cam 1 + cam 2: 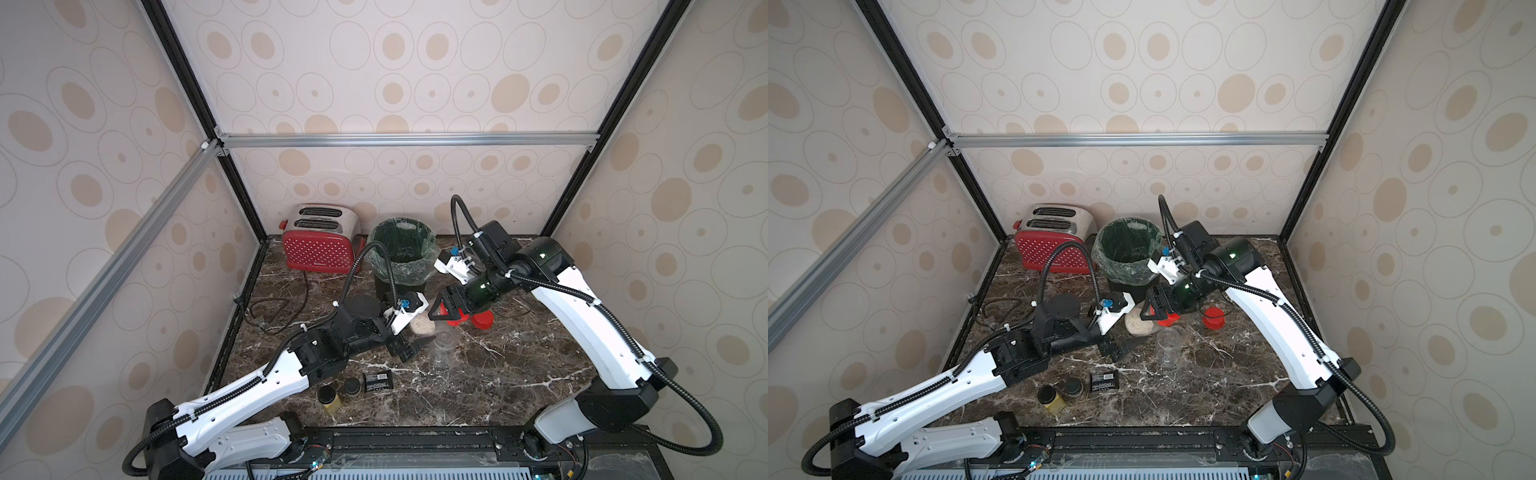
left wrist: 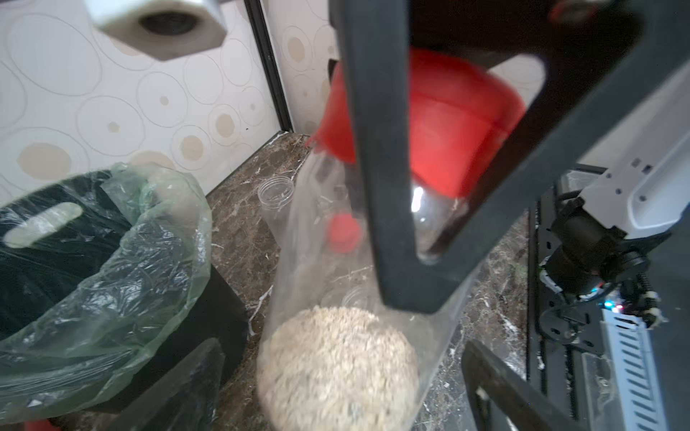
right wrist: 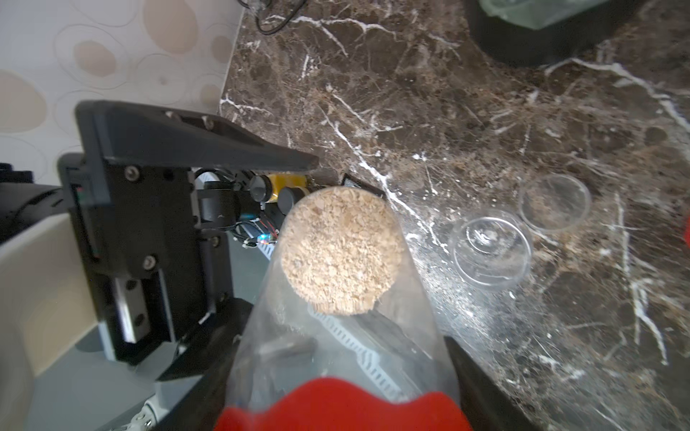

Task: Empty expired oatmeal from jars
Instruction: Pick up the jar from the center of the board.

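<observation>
While right pincer is clamping the jar's red lid | left pincer is gaping around base (not gripping) | risk: lid slipping, oatmeal spilling beneath pincers

A mock kitchen set up inside a lab test cell: a dark marble-patterned counter carries a red toaster in its far left corner and a lined waste bin beside it, while wallpapered panels on bare aluminium framing enclose it on three sides.
</observation>
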Controlling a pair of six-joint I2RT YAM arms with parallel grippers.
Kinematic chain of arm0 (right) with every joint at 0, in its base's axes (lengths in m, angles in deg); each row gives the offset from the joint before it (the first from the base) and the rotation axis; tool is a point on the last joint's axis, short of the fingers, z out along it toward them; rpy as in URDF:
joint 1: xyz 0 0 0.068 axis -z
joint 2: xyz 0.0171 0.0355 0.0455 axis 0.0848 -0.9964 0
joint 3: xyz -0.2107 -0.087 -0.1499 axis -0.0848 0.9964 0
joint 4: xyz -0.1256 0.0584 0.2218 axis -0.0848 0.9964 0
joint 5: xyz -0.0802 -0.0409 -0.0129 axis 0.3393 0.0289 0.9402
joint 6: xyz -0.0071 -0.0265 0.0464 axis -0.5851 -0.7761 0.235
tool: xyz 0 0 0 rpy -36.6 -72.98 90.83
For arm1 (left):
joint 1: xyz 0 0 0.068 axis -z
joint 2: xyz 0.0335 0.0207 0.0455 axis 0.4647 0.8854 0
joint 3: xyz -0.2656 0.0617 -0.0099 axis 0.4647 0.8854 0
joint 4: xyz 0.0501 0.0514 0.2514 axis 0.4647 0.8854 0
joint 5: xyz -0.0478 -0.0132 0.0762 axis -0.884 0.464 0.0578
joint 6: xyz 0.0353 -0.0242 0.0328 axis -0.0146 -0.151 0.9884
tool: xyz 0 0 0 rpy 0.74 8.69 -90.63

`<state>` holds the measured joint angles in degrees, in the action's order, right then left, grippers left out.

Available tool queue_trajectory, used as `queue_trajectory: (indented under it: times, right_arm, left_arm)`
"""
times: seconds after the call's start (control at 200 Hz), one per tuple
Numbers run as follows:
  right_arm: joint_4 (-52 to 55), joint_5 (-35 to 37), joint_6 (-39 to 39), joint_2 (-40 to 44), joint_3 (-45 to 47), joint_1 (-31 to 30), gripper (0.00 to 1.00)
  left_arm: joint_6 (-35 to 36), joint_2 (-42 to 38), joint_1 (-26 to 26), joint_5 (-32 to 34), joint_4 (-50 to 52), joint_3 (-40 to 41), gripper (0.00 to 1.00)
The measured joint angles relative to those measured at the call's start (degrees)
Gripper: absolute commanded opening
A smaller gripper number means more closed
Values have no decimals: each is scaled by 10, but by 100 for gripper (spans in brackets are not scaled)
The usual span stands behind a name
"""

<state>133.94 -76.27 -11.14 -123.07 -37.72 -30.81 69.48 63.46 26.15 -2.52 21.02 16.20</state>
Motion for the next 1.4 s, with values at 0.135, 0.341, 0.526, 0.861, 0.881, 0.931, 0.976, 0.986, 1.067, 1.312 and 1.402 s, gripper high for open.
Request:
queue_trajectory:
  times: [0.135,0.341,0.526,0.861,0.881,0.931,0.976,0.986,1.067,1.312,1.402]
  right_arm:
    - [-16,-33,-5,-28,-12,0,69]
    - [-24,-61,-12,-52,-24,1,68]
    - [-27,-76,-16,-63,-33,5,68]
    - [-21,-91,-23,-73,-42,8,71]
    - [-20,-92,-23,-74,-42,9,72]
    - [-20,-94,-24,-75,-42,9,74]
    - [-20,-95,-25,-76,-42,9,77]
    - [-20,-95,-25,-76,-42,9,77]
    - [-23,-96,-24,-76,-42,9,85]
    - [-40,-79,-26,-76,-41,11,99]
    - [-45,-72,-23,-72,-40,15,99]
  left_arm:
    - [22,0,0,20,-28,12,97]
    - [37,0,0,39,-44,19,96]
    - [48,0,0,56,-38,20,95]
    - [74,-2,0,89,-11,19,80]
    - [76,-2,0,90,-9,19,78]
    - [78,-2,0,92,-6,17,75]
    - [79,-2,0,95,-4,17,72]
    - [79,-2,0,95,-4,16,71]
    - [79,-2,0,99,-3,16,67]
    - [79,-2,0,120,-5,16,61]
    - [79,-2,0,125,-7,16,61]
